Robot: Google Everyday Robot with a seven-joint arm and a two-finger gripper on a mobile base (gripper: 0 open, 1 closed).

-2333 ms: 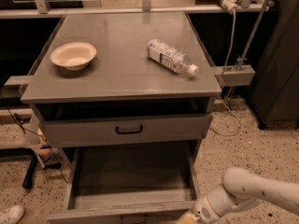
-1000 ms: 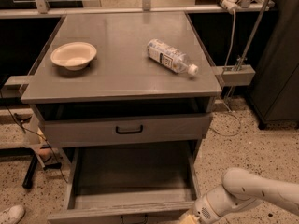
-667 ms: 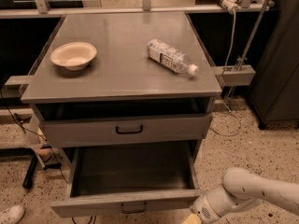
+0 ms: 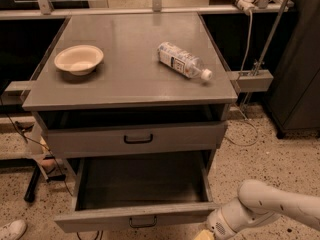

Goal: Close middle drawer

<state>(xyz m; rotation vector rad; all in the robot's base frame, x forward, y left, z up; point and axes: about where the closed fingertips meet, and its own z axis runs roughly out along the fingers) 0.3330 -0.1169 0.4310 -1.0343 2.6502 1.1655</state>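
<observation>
Camera view showed the middle drawer [image 4: 141, 186] pulled far out of the cabinet at 6 o'clock, its low front panel and small black handle [image 4: 143, 222] nearest the camera. The tool [image 4: 206, 233] sat at 5 o'clock, just beside the drawer's front right corner; whether it was wide or narrow could not be told. Above, the top drawer [image 4: 135, 138] stood slightly out. On the surface [image 4: 130, 86], a bowl [image 4: 78, 59] lay at 10 o'clock and a bottle [image 4: 183, 61] on its side at 2 o'clock.
</observation>
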